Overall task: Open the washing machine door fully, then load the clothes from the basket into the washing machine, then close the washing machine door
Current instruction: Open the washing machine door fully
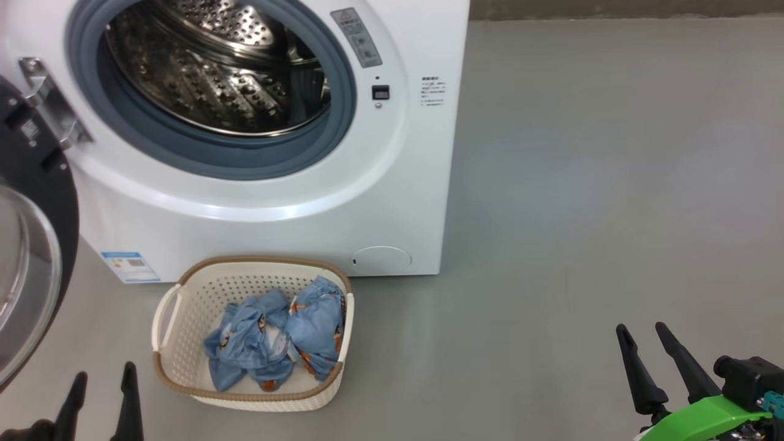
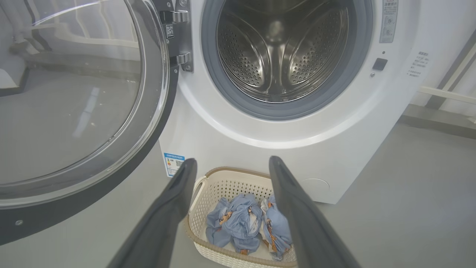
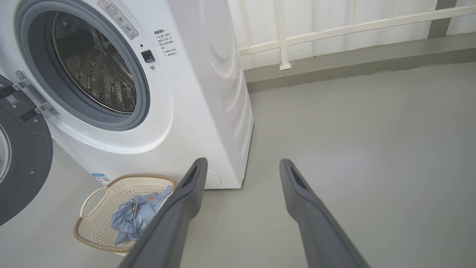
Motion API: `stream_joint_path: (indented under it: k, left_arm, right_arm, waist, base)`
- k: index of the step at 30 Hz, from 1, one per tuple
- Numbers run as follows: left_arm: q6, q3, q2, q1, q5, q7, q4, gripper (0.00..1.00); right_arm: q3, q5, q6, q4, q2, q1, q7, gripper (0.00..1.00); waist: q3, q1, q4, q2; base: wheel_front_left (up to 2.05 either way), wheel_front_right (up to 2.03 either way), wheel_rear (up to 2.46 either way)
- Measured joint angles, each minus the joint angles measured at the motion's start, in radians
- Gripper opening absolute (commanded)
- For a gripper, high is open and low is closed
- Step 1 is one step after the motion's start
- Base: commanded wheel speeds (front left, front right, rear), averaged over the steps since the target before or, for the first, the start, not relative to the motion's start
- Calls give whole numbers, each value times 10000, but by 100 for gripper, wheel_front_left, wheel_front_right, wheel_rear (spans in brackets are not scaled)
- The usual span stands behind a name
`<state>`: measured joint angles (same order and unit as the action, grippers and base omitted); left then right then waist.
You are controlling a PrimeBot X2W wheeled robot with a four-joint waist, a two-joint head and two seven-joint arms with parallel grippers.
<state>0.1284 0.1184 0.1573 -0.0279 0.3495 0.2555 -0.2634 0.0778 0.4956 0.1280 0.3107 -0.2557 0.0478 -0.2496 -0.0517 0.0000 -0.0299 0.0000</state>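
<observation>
**Now at the loading step: door open, clothes in the basket**

Shows the washing machine door (image 1: 24, 257) standing wide on its hinge at the left of the head view, away from the mouth of the washing machine (image 1: 275, 226), with the steel drum (image 1: 214, 79) in view. Places the basket (image 1: 263, 261) on the floor (image 1: 582, 184) just before the machine's front and below the opening, with the clothes (image 1: 275, 337) inside as two bundles, side by side and touching. Finds the left end effector (image 1: 104, 375) low at the left, fingers spread wide and holding nothing. Finds the right end effector (image 1: 642, 331) likewise wide and holding nothing, well apart at the far right. Note the key relation: clothes ahead of the left end effector and slightly to its right, near; far to the left of the right one. Suggests the left arm as the nearer for the first pick. Reads the heap's long axis as across the basket, handle to handle, so favours a grasp closing front to back. Leaves loading and door closing not yet done.
</observation>
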Motion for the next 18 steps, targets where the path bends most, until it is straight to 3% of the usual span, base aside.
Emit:
stream_joint_path:
  k: [18]
  left_arm:
    - [0, -1156, 508, -150, 961, -2, 518, 100]
  right_arm:
    - [-360, -2, 0, -100, 12, -107, 0, 100]
  waist:
    - [-97, 0, 878, 0]
  base:
    - [0, 0, 0]
